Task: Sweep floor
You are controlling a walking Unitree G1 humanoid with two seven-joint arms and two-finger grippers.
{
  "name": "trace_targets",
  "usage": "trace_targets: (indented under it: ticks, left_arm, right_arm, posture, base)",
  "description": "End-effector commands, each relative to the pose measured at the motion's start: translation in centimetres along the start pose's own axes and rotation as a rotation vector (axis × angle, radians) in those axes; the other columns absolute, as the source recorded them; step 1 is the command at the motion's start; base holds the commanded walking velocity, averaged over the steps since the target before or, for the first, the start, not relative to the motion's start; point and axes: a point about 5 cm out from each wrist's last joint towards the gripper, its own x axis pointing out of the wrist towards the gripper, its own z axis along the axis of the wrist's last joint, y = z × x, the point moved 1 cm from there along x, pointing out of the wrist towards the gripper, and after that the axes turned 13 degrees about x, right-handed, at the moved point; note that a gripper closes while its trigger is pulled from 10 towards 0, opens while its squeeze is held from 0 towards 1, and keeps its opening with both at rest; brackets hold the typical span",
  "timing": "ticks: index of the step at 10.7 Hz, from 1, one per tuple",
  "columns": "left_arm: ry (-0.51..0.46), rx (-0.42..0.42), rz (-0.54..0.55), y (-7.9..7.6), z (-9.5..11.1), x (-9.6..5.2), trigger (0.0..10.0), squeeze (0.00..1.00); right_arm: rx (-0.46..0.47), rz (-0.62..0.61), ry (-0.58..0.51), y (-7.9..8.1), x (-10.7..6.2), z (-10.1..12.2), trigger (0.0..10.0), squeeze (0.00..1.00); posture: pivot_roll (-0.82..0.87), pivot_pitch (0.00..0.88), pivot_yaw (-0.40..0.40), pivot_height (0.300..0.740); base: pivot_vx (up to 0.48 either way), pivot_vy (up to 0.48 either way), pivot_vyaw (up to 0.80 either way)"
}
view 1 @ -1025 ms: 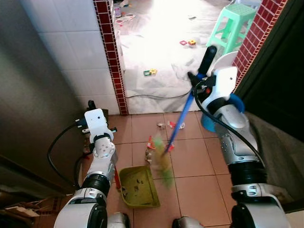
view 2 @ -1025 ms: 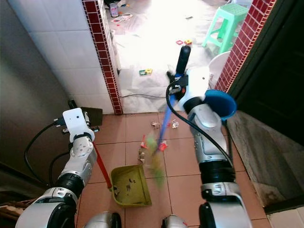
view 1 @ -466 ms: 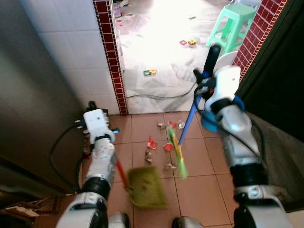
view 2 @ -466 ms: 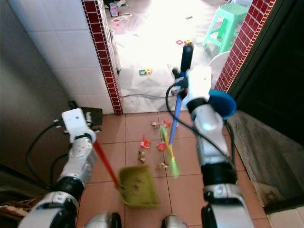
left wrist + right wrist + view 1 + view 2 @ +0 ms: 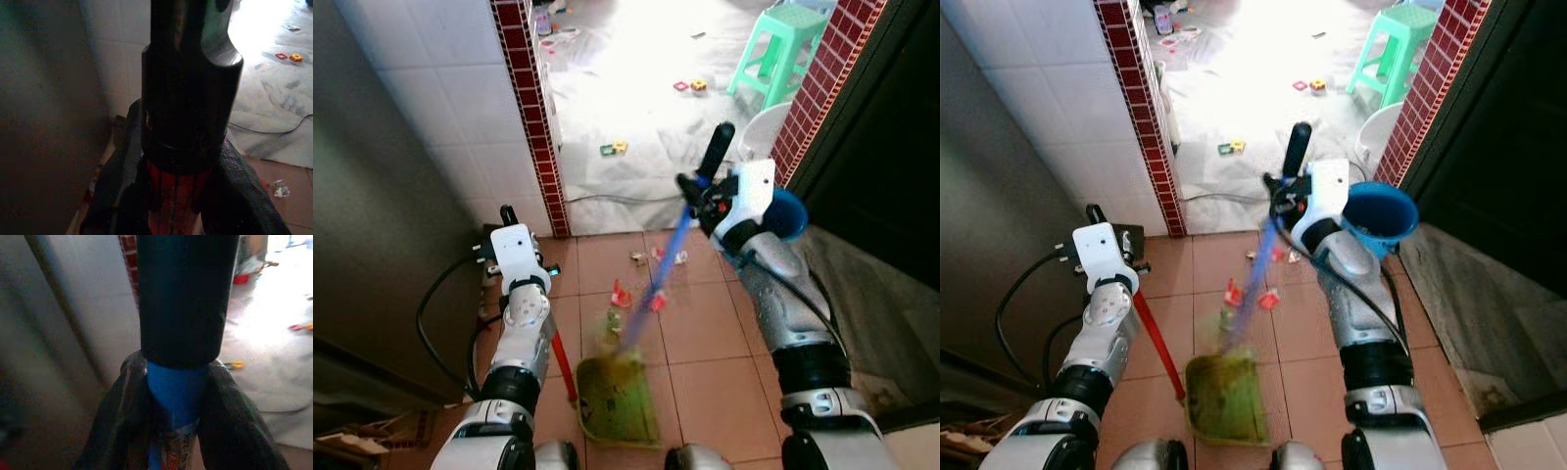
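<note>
The right gripper (image 5: pixel 705 201) is pinching the blue broom (image 5: pixel 658 284) just below its black grip, its jaws pressed on the shaft, and the blurred bristles are brushing the mouth of the green dustpan (image 5: pixel 619 399). The left gripper (image 5: pixel 176 196) is clamping the dustpan's red handle (image 5: pixel 562 364), jaws squeezed around it, and is holding the pan flat on the tiled floor (image 5: pixel 705 382) at about 6 o'clock. The pan is showing some dirt, so I judge the sweeping partly done. Scraps of litter (image 5: pixel 625 295) are lying at 12 o'clock of the pan, and more bits (image 5: pixel 615 149) are sitting on the bright floor beyond the doorway, near the green stool (image 5: pixel 781 37).
</note>
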Motion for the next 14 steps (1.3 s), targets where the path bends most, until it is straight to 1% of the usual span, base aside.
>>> trace_targets:
  ticks: [1,2,3,4,5,6,7,9,10,12,13,14]
  left_arm:
    - [-0.019,0.032,0.02,0.4,0.4,0.1,10.0,0.0]
    - [-0.02,0.048,0.052,1.1,0.5,0.2,10.0,0.0]
    - [-0.019,0.048,0.053,1.3,0.5,0.3,10.0,0.0]
    - [-0.014,0.044,0.052,1.3,0.4,0.4,10.0,0.0]
    - [-0.014,0.044,0.052,1.3,0.5,0.4,10.0,0.0]
    - [-0.042,0.064,0.051,1.4,0.8,0.4,10.0,0.0]
    - [-0.028,0.06,0.047,1.4,0.7,0.5,10.0,0.0]
    - [-0.023,0.069,0.042,1.5,0.5,0.4,10.0,0.0]
    - [-0.025,0.065,0.034,1.2,0.5,0.4,10.0,0.0]
    - [-0.027,0.062,0.027,1.1,0.6,0.3,10.0,0.0]
    - [-0.026,0.064,0.022,1.0,0.6,0.3,10.0,0.0]
    - [-0.028,0.063,0.021,1.0,0.6,0.4,10.0,0.0]
  right_arm:
    - [-0.021,0.053,-0.092,1.0,0.6,2.6,10.0,0.0]
    - [-0.115,0.041,-0.134,0.9,0.8,3.6,10.0,0.0]
    - [-0.159,0.039,-0.143,1.0,0.7,3.9,10.0,0.0]
    - [-0.144,0.035,-0.163,1.2,0.7,4.2,10.0,0.0]
    - [-0.219,0.02,-0.204,1.2,0.7,4.8,10.0,0.0]
    - [-0.28,-0.002,-0.229,0.9,0.6,5.2,10.0,0.0]
    - [-0.314,-0.018,-0.241,0.5,0.5,5.3,10.0,0.0]
    - [-0.322,-0.009,-0.228,0.7,0.4,4.8,10.0,0.0]
    - [-0.322,-0.009,-0.212,0.6,0.4,4.2,10.0,0.0]
    - [-0.298,0.006,-0.128,0.2,0.3,2.3,10.0,0.0]
    - [-0.177,0.049,0.077,-0.2,-0.8,-2.6,10.0,0.0]
    - [-0.159,0.09,0.098,0.5,-1.2,-3.4,10.0,0.0]
  posture:
    - [-0.13,0.058,0.042,0.74]
    - [-0.13,0.056,0.043,0.74]
    - [-0.13,0.054,0.041,0.74]
    - [-0.13,0.053,0.041,0.74]
    - [-0.13,0.054,0.041,0.74]
    - [-0.13,0.054,0.039,0.74]
    - [-0.13,0.054,0.039,0.74]
    - [-0.13,0.059,0.04,0.74]
    - [-0.13,0.06,0.041,0.74]
    - [-0.14,0.059,0.042,0.74]
    - [-0.13,0.057,0.04,0.74]
    - [-0.13,0.058,0.04,0.74]
  base:
    - [0.0,0.0,0.0]
    - [0.0,0.0,0.0]
    - [0.0,0.0,0.0]
    - [0.0,0.0,0.0]
    - [0.0,0.0,0.0]
    - [0.0,0.0,0.0]
    - [0.0,0.0,0.0]
    - [0.0,0.0,0.0]
    - [0.0,0.0,0.0]
    - [0.0,0.0,0.0]
    - [0.0,0.0,0.0]
    - [0.0,0.0,0.0]
